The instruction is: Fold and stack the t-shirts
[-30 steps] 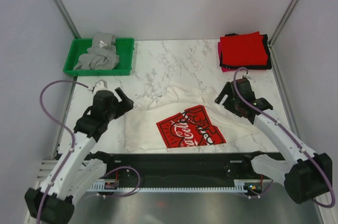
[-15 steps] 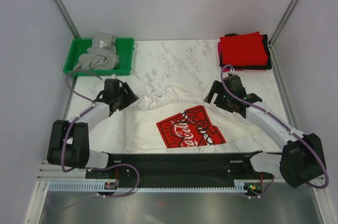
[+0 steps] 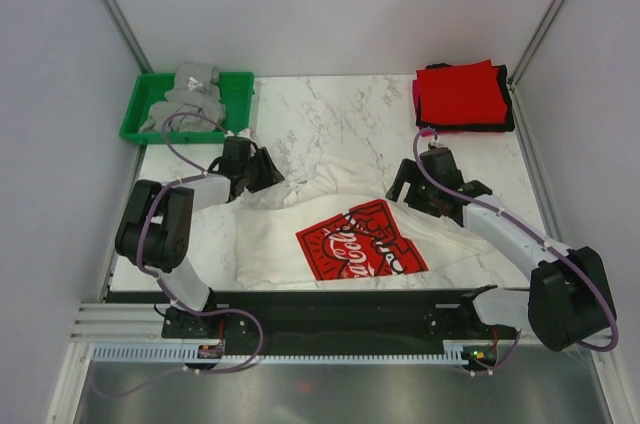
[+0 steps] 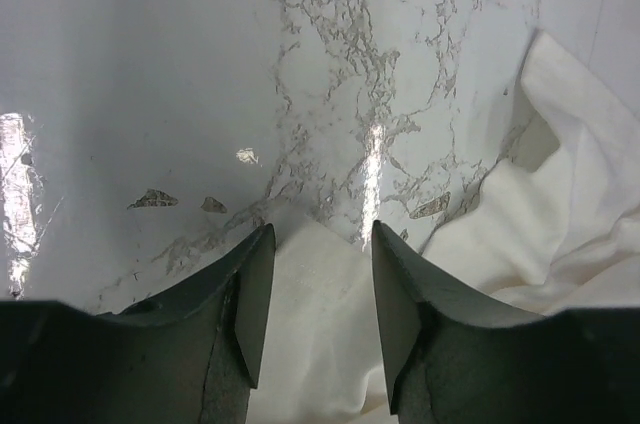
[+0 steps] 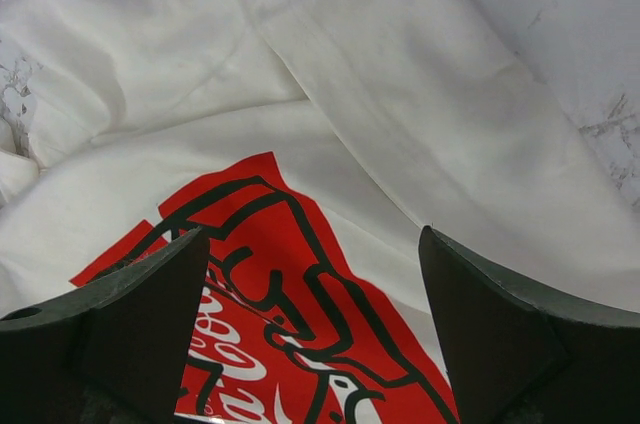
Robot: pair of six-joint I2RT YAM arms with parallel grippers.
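Note:
The white t-shirt (image 3: 300, 234) with the red Coca-Cola print (image 3: 360, 240) lies crumpled on the marble table near the front. My left gripper (image 3: 264, 170) is low at the shirt's far left edge. In the left wrist view it (image 4: 320, 244) is open, with a corner of white cloth (image 4: 315, 294) between the fingers. My right gripper (image 3: 404, 184) is open over the shirt's right side. In the right wrist view it (image 5: 312, 239) stands wide open above the print (image 5: 280, 294) and a white fold (image 5: 400, 74). A folded red shirt (image 3: 460, 92) tops a stack at the back right.
A black shirt (image 3: 505, 116) and a pink one (image 3: 418, 112) show under the red one. A green tray (image 3: 140, 126) at the back left holds a crumpled grey shirt (image 3: 190, 102). Bare marble (image 3: 340, 114) lies between tray and stack. Frame posts stand at both back corners.
My left gripper has moved away from the base and right, down to the shirt's far left edge. My right gripper has moved a little left and down over the shirt. The shirt lies as before.

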